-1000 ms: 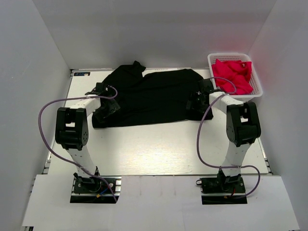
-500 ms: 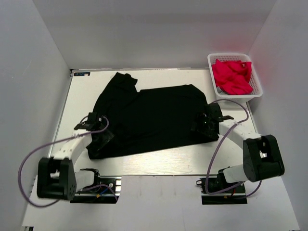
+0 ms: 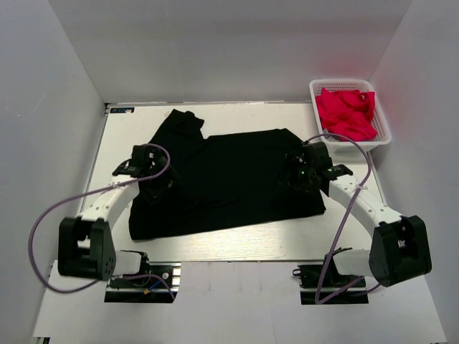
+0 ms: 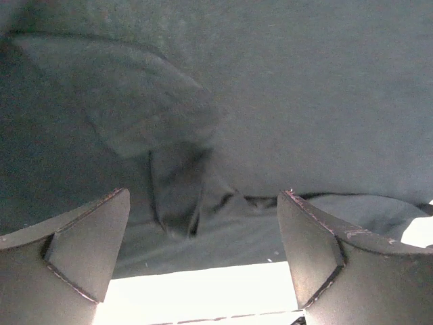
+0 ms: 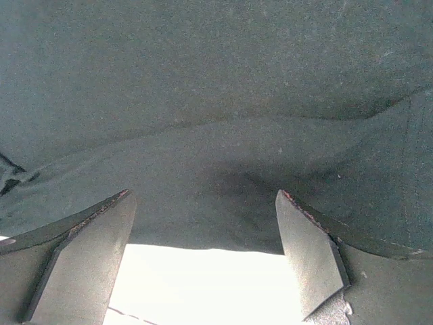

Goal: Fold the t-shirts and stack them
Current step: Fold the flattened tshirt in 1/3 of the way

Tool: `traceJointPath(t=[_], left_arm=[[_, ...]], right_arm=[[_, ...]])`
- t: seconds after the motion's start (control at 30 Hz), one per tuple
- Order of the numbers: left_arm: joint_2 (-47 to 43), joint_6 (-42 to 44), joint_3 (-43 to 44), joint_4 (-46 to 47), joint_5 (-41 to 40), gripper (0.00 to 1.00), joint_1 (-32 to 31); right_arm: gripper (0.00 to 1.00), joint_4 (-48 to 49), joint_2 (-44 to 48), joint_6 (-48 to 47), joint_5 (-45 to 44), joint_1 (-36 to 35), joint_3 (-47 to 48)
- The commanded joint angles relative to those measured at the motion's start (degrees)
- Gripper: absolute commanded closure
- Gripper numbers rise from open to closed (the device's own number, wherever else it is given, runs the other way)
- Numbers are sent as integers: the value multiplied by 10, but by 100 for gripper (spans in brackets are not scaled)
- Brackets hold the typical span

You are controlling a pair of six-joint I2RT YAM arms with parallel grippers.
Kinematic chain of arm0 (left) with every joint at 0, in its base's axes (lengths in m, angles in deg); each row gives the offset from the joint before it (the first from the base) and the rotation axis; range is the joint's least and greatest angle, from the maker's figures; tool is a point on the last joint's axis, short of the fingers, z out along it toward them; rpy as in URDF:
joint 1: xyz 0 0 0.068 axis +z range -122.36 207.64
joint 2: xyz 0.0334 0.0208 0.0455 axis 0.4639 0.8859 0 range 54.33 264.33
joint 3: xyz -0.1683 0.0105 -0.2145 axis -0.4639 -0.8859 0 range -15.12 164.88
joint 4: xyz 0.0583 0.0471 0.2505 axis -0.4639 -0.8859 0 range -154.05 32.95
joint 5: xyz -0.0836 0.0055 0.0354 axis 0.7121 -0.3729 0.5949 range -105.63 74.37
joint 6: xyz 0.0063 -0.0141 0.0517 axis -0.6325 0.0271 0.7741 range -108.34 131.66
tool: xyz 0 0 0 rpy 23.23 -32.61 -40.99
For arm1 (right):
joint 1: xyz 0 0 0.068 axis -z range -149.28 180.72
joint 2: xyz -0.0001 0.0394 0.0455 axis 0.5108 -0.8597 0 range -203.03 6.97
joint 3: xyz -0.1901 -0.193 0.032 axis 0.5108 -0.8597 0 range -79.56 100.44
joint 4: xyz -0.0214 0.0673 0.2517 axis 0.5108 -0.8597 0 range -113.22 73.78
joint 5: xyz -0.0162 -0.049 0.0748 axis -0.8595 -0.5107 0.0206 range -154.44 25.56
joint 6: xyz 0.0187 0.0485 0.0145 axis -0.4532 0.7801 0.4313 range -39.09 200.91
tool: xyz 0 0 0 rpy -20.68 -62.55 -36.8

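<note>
Presently, shirt point(image 3: 229, 179): spread flat beneath both claws.
Left claw point(image 4: 203, 195): apart, empty.
Right claw point(image 5: 203, 193): apart, empty.
Next: probably pinch edge, fold over.

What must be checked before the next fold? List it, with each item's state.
1. Jaws of the left gripper open, nothing between them: ok.
2. Jaws of the right gripper open, nothing between them: ok.
3. The black t-shirt lies smooth: not ok, a flap and creases show near the left gripper.
4. The shirt lies wholly on the table: ok.
5. The red t-shirts sit in the basket, apart from both arms: ok.
6. Fingers touching the cloth: no.
</note>
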Motion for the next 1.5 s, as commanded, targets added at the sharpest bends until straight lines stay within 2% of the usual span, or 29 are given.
traceJointPath(t=[0.0, 0.13, 0.43, 0.6, 0.63, 0.67, 0.73, 0.83, 0.9, 0.93, 0.97, 1.33, 1.47], left_arm=[[36, 13, 11, 17, 17, 0, -8], [42, -6, 1, 59, 23, 0, -21], [98, -54, 9, 52, -88, 0, -38], [120, -72, 43, 35, -151, 10, -38], [120, -72, 43, 36, -172, 14, -38], [120, -72, 43, 45, -177, 26, -38], [120, -72, 43, 80, -177, 43, -38], [133, -66, 73, 79, -183, 51, -38], [157, -61, 96, 74, -194, 67, -38], [165, -61, 102, 69, -202, 79, -38], [183, -55, 111, 69, -208, 100, -32], [260, 24, 213, 97, -190, 100, -32], [282, -39, 267, -29, -267, 100, -27]], right_arm=[[10, -1, -29, -5, 10, 3, 21], [10, -1, -67, -9, 13, 3, 27], [10, 9, -83, -6, -4, 5, 30], [10, 6, -89, -7, -5, 4, 45], [10, 6, -89, -9, -8, 5, 45], [10, 8, -90, -7, -8, 4, 45], [10, 9, -91, -7, -10, 5, 46], [10, 7, -96, -10, -13, 4, 50], [10, 2, -98, -10, -16, 4, 52], [10, 1, -99, -10, -23, 6, 52], [10, 0, -100, -10, -25, 5, 54], [10, -6, -106, -21, -34, 5, 63], [10, -12, -104, -21, -34, 5, 63]])
